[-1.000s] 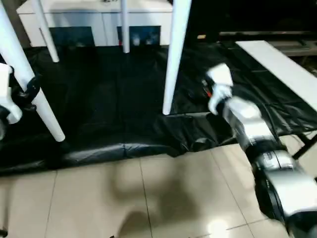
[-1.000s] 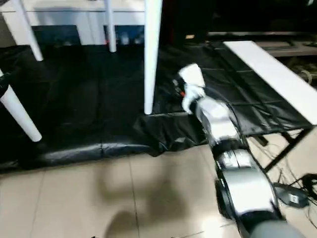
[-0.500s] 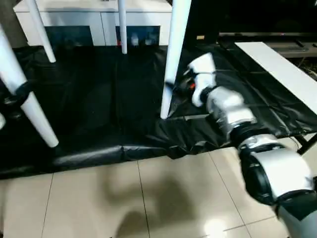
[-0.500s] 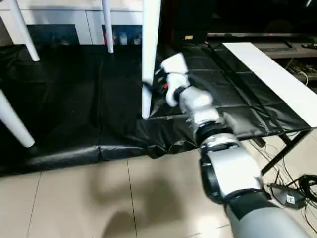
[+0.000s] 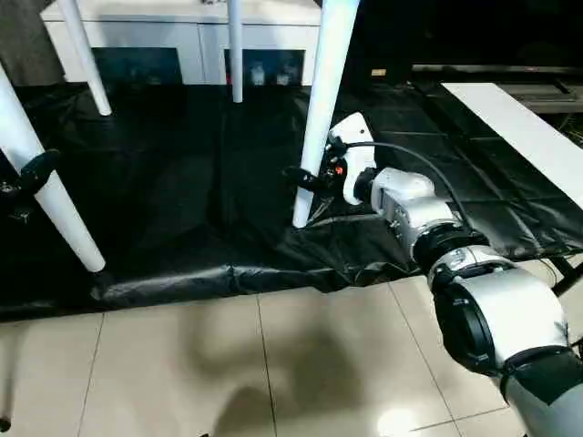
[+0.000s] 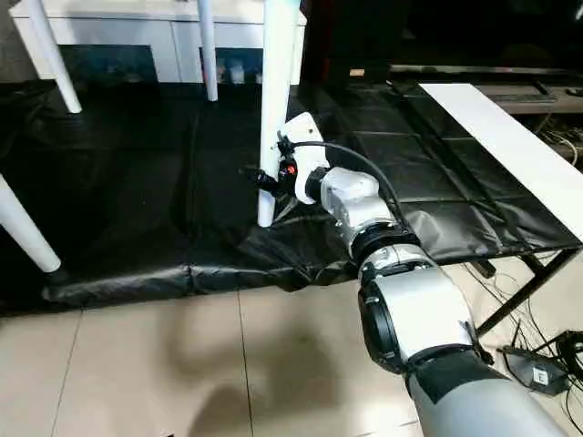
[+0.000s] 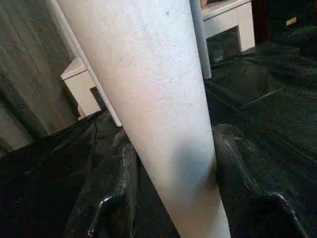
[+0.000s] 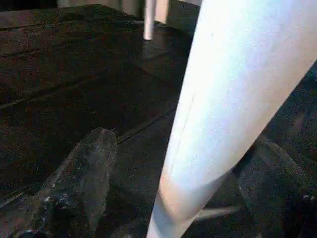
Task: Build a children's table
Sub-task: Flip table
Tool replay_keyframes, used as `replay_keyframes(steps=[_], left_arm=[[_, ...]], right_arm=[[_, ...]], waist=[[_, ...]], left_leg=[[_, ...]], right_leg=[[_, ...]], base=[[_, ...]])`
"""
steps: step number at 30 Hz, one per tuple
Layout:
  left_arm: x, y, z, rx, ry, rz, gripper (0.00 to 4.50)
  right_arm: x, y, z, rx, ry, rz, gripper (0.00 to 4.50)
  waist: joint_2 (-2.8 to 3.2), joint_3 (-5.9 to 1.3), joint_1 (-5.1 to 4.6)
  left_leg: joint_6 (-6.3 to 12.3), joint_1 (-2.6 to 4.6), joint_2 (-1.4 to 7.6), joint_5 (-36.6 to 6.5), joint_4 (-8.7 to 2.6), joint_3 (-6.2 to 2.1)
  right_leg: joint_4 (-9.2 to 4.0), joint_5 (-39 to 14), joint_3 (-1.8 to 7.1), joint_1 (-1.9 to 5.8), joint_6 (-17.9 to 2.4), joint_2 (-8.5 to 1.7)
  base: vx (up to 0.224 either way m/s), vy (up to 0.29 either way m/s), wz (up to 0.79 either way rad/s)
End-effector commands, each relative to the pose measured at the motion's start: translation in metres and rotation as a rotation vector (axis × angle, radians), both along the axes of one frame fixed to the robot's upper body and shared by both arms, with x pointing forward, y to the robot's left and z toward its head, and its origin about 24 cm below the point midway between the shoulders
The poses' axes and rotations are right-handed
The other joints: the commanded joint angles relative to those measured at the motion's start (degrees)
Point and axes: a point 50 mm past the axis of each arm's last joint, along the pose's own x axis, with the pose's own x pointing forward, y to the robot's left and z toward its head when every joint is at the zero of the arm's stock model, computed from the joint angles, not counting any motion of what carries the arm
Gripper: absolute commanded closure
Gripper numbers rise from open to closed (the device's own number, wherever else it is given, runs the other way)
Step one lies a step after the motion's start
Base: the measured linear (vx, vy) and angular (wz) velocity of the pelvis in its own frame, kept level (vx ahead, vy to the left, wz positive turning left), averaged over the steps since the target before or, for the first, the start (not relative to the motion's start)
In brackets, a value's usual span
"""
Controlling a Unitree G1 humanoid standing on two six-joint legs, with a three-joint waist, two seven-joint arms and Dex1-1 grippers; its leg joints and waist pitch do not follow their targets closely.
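While four white legs stand on the black cover, left gripper clamps the near-left leg; right gripper straddles the near-right leg, fingers apparently not quite touching.

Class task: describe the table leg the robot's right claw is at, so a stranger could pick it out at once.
Start at the black-covered work table, where four white legs stand on the sheet. The wanted leg is the near one on the robot's right, by the sheet's front edge. It alone has the right claw at its lower end; the left claw is on the other near leg.
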Motion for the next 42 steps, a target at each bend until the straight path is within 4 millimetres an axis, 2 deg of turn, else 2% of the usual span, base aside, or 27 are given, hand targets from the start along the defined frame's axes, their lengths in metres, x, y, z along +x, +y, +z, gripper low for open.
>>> replay_keyframes(steps=[1, 2, 3, 6, 7, 10, 13, 17, 20, 21, 24, 25, 26, 27, 29, 30, 31, 32, 33, 35, 36, 37, 38, 39, 40, 41, 42], left_arm=[[0.004, -0.005, -0.022, 0.123, 0.137, -0.013, 2.6], [0.006, -0.006, -0.022, 0.126, 0.134, -0.012, 2.6], [0.01, -0.006, -0.023, 0.132, 0.127, -0.007, 2.6], [0.013, -0.005, -0.023, 0.141, 0.119, 0.005, 2.6], [0.015, -0.003, -0.023, 0.155, 0.118, 0.02, 2.6], [0.017, 0.001, -0.023, 0.172, 0.118, 0.041, 2.6], [0.019, 0.007, -0.024, 0.194, 0.121, 0.065, 2.6], [0.021, 0.018, -0.024, 0.224, 0.111, 0.124, 2.6], [0.022, 0.02, -0.024, 0.228, 0.109, 0.134, 2.6], [0.023, 0.021, -0.027, 0.213, 0.113, 0.137, 2.6], [0.023, 0.022, -0.028, 0.205, 0.114, 0.138, 2.6], [0.023, 0.022, -0.029, 0.195, 0.12, 0.131, 2.24], [0.022, 0.023, -0.029, 0.172, 0.106, 0.134, 1.89], [0.022, 0.023, -0.029, 0.172, 0.106, 0.134, 1.89], [0.018, 0.027, -0.028, 0.114, 0.058, 0.131, 1.83], [0.018, 0.027, -0.028, 0.114, 0.058, 0.131, 1.51], [0.016, 0.027, -0.028, 0.099, 0.049, 0.126, 1.51], [0.01, 0.028, -0.03, 0.025, 0.033, 0.088, 1.4], [0.009, 0.028, -0.03, 0.016, 0.032, 0.083, 1.4], [0.002, 0.028, -0.032, -0.023, 0.018, 0.062, 1.05], [-0.002, 0.029, -0.032, -0.058, -0.005, 0.053, 0.99], [-0.004, 0.029, -0.032, -0.09, -0.027, 0.052, 0.99], [-0.008, 0.031, -0.032, -0.136, -0.061, 0.042, 0.94], [-0.014, 0.032, -0.031, -0.189, -0.096, 0.026, 0.94], [-0.014, 0.032, -0.031, -0.189, -0.096, 0.026, 0.94], [-0.021, 0.033, -0.031, -0.244, -0.135, 0.008, 0.94], [-0.025, 0.034, -0.031, -0.276, -0.16, -0.005, 0.94]], right_arm=[[-0.004, 0.007, 0.001, 0.004, -0.036, 0.077, 0.77], [-0.005, 0.005, 0.0, 0.006, -0.04, 0.083, 0.77], [-0.007, 0.002, -0.003, 0.016, -0.045, 0.095, 0.77], [-0.008, 0.0, -0.005, 0.026, -0.05, 0.104, 0.77], [-0.009, -0.001, -0.006, 0.026, -0.059, 0.107, 0.77], [-0.009, -0.002, -0.006, 0.036, -0.066, 0.104, 0.77], [-0.009, -0.001, -0.005, 0.056, -0.077, 0.106, 0.77], [-0.01, 0.006, 0.003, 0.115, -0.106, 0.123, 0.77], [-0.009, 0.007, 0.006, 0.129, -0.112, 0.125, 0.77], [-0.009, 0.008, 0.008, 0.107, -0.146, 0.109, 0.77], [-0.008, 0.007, 0.009, 0.097, -0.166, 0.084, 0.77], [-0.005, 0.004, 0.011, 0.09, -0.191, 0.025, 0.77], [-0.002, 0.0, 0.013, 0.109, -0.207, -0.05, 0.77], [-0.002, 0.0, 0.013, 0.109, -0.207, -0.05, 0.77], [0.002, -0.013, 0.016, 0.21, -0.206, -0.185, 0.77], [0.002, -0.013, 0.016, 0.21, -0.206, -0.185, 0.77], [0.001, -0.015, 0.015, 0.229, -0.203, -0.193, 0.77], [-0.003, -0.021, 0.008, 0.261, -0.199, -0.191, 0.77], [-0.004, -0.022, 0.007, 0.265, -0.198, -0.19, 0.77], [-0.008, -0.027, 0.0, 0.288, -0.19, -0.185, 0.77], [-0.012, -0.03, -0.004, 0.295, -0.189, -0.179, 0.77], [-0.015, -0.032, -0.007, 0.303, -0.187, -0.174, 0.77], [-0.019, -0.035, -0.01, 0.314, -0.186, -0.17, 0.77], [-0.025, -0.038, -0.013, 0.329, -0.186, -0.169, 0.77], [-0.025, -0.038, -0.013, 0.329, -0.186, -0.169, 0.77], [-0.031, -0.042, -0.014, 0.344, -0.187, -0.167, 0.77], [-0.035, -0.044, -0.014, 0.352, -0.188, -0.167, 0.77]], waist=[[2.93, -3.41, 0.45], [2.75, -3.5, 0.58], [3.17, -3.51, 0.65], [2.87, -3.66, 1.01], [3.34, -3.63, 1.09], [3.16, -3.66, 1.2], [3.41, -3.67, 1.2], [3.18, -3.7, 1.09], [3.27, -3.79, 0.99], [2.99, -3.82, 0.97], [3.15, -3.77, 0.99], [2.79, -3.74, 0.89], [2.75, -3.66, 0.86], [2.75, -3.66, 0.86], [2.32, -3.48, 0.84], [2.51, -3.51, 0.87], [2.55, -3.59, 0.78], [2.13, -3.76, 0.77], [2.14, -3.72, 0.81], [1.75, -4.09, 0.94], [1.94, -4.23, 1.02], [1.67, -4.09, 0.97], [1.87, -4.16, 1.05], [1.46, -4.04, 0.96], [1.49, -3.89, 1.15], [1.54, -3.91, 0.98], [1.25, -3.79, 0.9]], left_leg=[[0.61, -0.15, -0.07, -14.9, -4.04, 1.21], [0.57, -0.2, -0.03, -14.5, -4.04, 1.21], [0.53, -0.17, -0.04, -14.4, -3.98, 1.19], [0.88, -0.2, -0.08, -13.3, -3.9, 1.24], [0.82, -0.2, -0.15, -13.7, -3.84, 1.25], [0.78, -0.19, -0.07, -14.1, -3.91, 1.2], [0.55, -0.2, -0.03, -14.6, -3.94, 1.12], [0.76, -0.25, -0.03, -14.6, -4.01, 1.08], [0.79, -0.22, 0.02, -13.9, -3.96, 1.04], [0.82, -0.24, 0.06, -13.1, -3.99, 1.05], [0.6, -0.15, 0.01, -13.1, -3.98, 1.13], [0.68, -0.15, 0.02, -13.1, -4.02, 1.18], [0.37, -0.09, -0.02, -13.6, -4.09, 1.24], [0.37, -0.09, -0.02, -13.6, -4.09, 1.24], [0.15, 0.0, 0.02, -14.1, -4.31, 1.22], [0.02, -0.02, 0.02, -14.1, -4.28, 1.2], [0.12, -0.02, -0.03, -13.9, -4.29, 1.25], [0.5, -0.16, -0.05, -12.2, -4.17, 1.3], [0.78, -0.29, -0.04, -11.1, -4.16, 1.37], [1.44, -0.25, -0.08, -7.8, -3.94, 1.55], [1.95, -0.27, -0.18, -5.3, -3.74, 1.53], [2.25, -0.31, -0.17, -5.0, -3.76, 1.66], [2.17, -0.08, -0.16, -5.7, -3.89, 1.52], [2.29, -0.05, -0.18, -6.1, -3.94, 1.68], [2.17, -0.16, -0.15, -6.3, -4.06, 1.57], [1.72, -0.02, -0.11, -8.2, -4.24, 1.55], [1.64, -0.09, -0.03, -8.5, -4.37, 1.53]], right_leg=[[-3.73, -4.6, 2.87, 2.77, -15.4, -3.86], [-3.69, -4.1, 2.86, 2.86, -15.5, -3.87], [-3.6, -3.7, 2.86, 2.79, -15.5, -3.84], [-3.54, -2.3, 2.79, 2.95, -15.7, -3.77], [-3.57, -2.7, 2.78, 2.91, -15.7, -3.76], [-3.69, -3.7, 2.77, 2.99, -15.4, -3.85], [-3.67, -4.3, 2.74, 2.95, -15.5, -3.89], [-3.73, -4.4, 2.75, 3.02, -15.3, -3.89], [-3.62, -3.6, 2.75, 3.03, -15.4, -3.94], [-3.6, -2.9, 2.73, 3.04, -15.5, -3.94], [-3.59, -3.2, 2.77, 2.94, -15.3, -3.98], [-3.66, -3.4, 2.79, 2.98, -15.3, -3.95], [-3.77, -4.8, 2.84, 2.9, -14.8, -3.98], [-3.77, -4.8, 2.84, 2.9, -14.8, -3.98], [-4.21, -8.1, 3.06, 2.88, -13.4, -4.21], [-4.12, -8.3, 3.1, 2.82, -13.2, -4.17], [-4.06, -7.5, 3.05, 2.77, -13.3, -4.05], [-3.92, -5.4, 3.1, 3.01, -13.4, -4.09], [-3.86, -4.1, 3.15, 3.07, -13.3, -4.09], [-3.6, -0.7, 3.11, 3.09, -13.5, -3.94], [-3.27, 2.9, 3.06, 3.12, -14.0, -3.8], [-3.35, 3.8, 3.03, 3.05, -14.0, -3.7], [-3.37, 3.9, 2.88, 3.16, -13.8, -3.63], [-3.54, 3.6, 2.9, 3.09, -13.9, -3.6], [-3.62, 3.2, 2.97, 3.34, -13.6, -3.75], [-3.72, 1.1, 2.89, 3.24, -13.2, -3.69], [-3.82, 0.4, 2.96, 3.33, -12.8, -3.78]], base=[[0.0, 0.0, 0.0], [0.0, 0.0, 0.0], [0.0, 0.0, 0.0], [0.0, 0.0, 0.0], [0.0, 0.0, 0.0], [0.0, 0.0, 0.0], [0.0, 0.0, 0.0], [0.0, 0.0, 0.0], [0.0, 0.0, 0.0], [0.0, 0.0, 0.0], [0.0, 0.0, 0.0], [0.0, 0.0, 0.0], [0.0, 0.0, 0.0], [0.0, 0.0, 0.0], [0.0, 0.0, 0.0], [0.0, 0.0, 0.0], [0.0, 0.0, 0.0], [0.0, 0.0, 0.0], [0.0, 0.0, 0.0], [0.0, 0.0, 0.0], [0.0, 0.0, 0.0], [0.0, 0.0, 0.0], [0.0, 0.0, 0.0], [0.0, 0.0, 0.0], [0.0, 0.0, 0.0], [0.0, 0.0, 0.0], [0.0, 0.0, 0.0]])
